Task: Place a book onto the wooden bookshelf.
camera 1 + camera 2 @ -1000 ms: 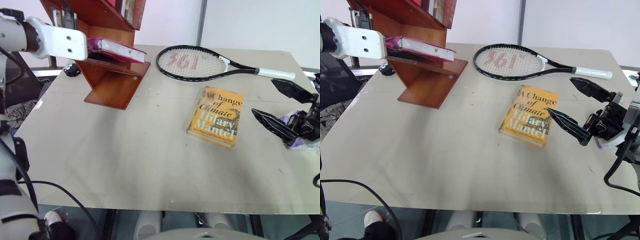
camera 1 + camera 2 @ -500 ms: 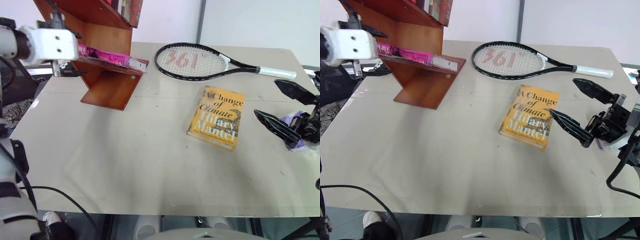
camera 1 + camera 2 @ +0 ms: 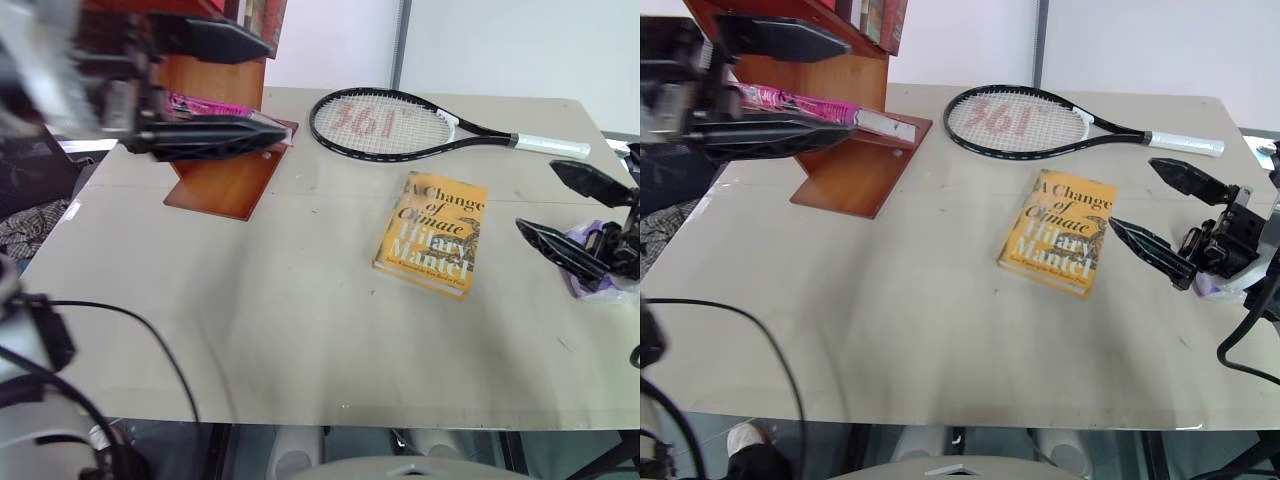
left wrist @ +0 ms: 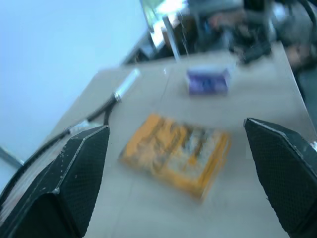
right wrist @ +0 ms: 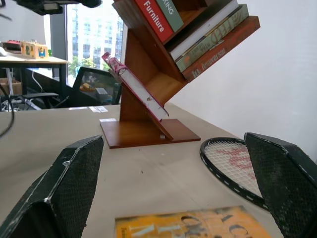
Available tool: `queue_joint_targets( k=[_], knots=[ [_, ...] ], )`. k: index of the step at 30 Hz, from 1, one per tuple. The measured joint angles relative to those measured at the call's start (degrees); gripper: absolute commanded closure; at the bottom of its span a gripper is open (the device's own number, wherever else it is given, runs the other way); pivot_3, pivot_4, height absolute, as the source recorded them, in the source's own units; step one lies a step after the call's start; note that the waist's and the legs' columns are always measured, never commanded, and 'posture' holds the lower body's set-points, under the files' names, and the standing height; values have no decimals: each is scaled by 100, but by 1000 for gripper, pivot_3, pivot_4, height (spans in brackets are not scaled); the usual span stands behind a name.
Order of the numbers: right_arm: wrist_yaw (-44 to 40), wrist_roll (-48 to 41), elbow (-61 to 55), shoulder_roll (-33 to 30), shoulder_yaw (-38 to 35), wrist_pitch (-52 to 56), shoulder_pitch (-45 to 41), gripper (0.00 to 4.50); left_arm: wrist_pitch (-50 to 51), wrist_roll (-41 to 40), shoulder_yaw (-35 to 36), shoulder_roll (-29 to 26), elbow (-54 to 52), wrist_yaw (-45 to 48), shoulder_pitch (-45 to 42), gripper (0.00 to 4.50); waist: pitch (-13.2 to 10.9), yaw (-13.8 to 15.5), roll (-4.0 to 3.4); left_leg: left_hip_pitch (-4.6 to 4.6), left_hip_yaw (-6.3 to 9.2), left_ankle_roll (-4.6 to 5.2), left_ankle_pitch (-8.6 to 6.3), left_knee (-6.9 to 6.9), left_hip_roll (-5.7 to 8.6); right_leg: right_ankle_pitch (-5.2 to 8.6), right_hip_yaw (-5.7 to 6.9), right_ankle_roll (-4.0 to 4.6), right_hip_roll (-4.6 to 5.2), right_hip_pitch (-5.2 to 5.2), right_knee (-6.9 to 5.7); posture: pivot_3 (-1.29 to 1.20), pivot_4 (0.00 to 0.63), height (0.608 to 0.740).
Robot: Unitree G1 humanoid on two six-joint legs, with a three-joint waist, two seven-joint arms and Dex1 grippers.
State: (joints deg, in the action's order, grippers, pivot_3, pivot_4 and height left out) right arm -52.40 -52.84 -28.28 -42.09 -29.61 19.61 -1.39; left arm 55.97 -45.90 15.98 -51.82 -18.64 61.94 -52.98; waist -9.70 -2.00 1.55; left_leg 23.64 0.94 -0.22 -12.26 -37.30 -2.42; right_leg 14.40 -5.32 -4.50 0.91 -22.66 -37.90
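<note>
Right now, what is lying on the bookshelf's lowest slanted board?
The pink book lies on the wooden bookshelf's lowest slanted board. The base board beneath it is bare.

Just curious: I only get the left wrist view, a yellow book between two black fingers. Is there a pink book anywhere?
Observer: Yes. The pink book lies on a slanted board of the shelf.
Operator: Is anything gripping it?
Observer: No. The left gripper is by the shelf with its fingers wide apart, not clamped on the book.
Operator: And the other arm?
Observer: The right gripper is open and empty, just right of the yellow book.
</note>
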Motion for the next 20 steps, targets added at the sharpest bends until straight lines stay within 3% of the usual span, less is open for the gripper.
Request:
queue_joint_targets(
  k=[2,7,12,20],
  knots=[
    [4,86,1,13,-15,-2,199,0,12,-82,-48,519,-322,-544,751,26,-7,-21,12,6,-2,0,0,-7,0,-11,-4,14,-1,-6,-5,0,150,740],
    [44,234,-169,84,-334,-8,1049,0,-474,208,-260,1170,-862,-1283,2532,26,1,-17,6,9,-11,-2,-2,12,7,-16,-12,24,8,-10,9,0,150,740],
    [55,864,-239,99,-508,-110,2009,0,-1278,664,-278,1160,-710,-1192,3999,26,-1,-2,9,12,-13,-3,-3,14,6,-6,-12,39,8,-15,16,0,150,740],
    [264,1755,-213,169,-502,-219,2663,0,-2275,1239,-79,1019,35,-901,5101,26,3,-10,13,-2,-37,-3,-2,3,5,9,-24,31,22,-8,20,0,150,740]
  ],
)
